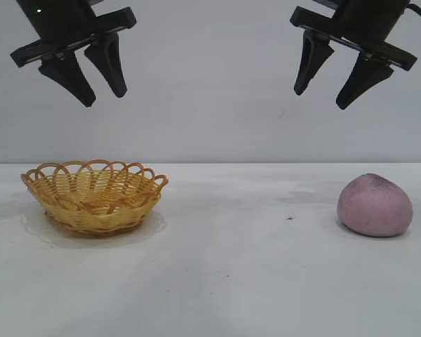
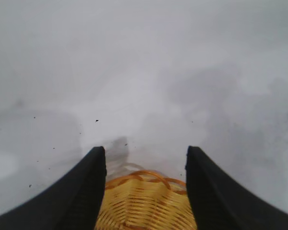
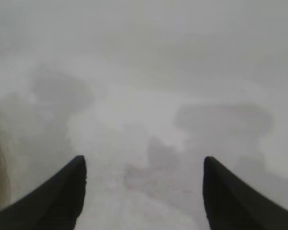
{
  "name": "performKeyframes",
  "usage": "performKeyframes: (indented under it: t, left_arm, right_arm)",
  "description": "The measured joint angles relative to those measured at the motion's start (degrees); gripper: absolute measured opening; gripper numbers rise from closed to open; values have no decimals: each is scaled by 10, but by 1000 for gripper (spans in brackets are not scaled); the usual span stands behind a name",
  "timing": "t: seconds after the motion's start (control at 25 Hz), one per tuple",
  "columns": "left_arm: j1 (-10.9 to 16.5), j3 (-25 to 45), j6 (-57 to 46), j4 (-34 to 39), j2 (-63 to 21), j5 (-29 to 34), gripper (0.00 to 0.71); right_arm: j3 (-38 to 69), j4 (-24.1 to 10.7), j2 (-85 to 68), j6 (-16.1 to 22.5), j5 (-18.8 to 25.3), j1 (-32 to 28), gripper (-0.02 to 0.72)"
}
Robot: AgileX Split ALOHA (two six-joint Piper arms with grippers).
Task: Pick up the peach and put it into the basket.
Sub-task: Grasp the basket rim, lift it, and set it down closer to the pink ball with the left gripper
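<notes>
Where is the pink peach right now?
In the exterior view the peach sits on the white table at the far right, below the open right pincer and far from the basket on the left.

Pink-mauve against yellow wicker, black above

Below the left black-fingered gripper: shallow oval woven wicker basket, yellow, orange-brown looped rim. Under the right black gripper: rounded matte pink-mauve peach, greyish top. White table, faintly smudged.
</notes>
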Motion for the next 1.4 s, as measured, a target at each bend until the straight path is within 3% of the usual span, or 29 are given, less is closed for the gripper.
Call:
performKeyframes:
  t: [0.4, 0.6, 1.08, 1.4]
  left_arm:
    - [0, 0, 0, 0, 0, 1, 329]
    - [0, 0, 14, 33, 0, 27, 329]
    - [0, -2, 80, 119, 1, 140, 329]
    - [0, -110, 90, 168, 87, 289, 329]
  right_arm:
    - [0, 0, 0, 0, 0, 0, 444]
    - [0, 0, 0, 0, 5, 0, 444]
    - [0, 0, 0, 0, 7, 0, 444]
    - [0, 0, 1, 0, 9, 0, 444]
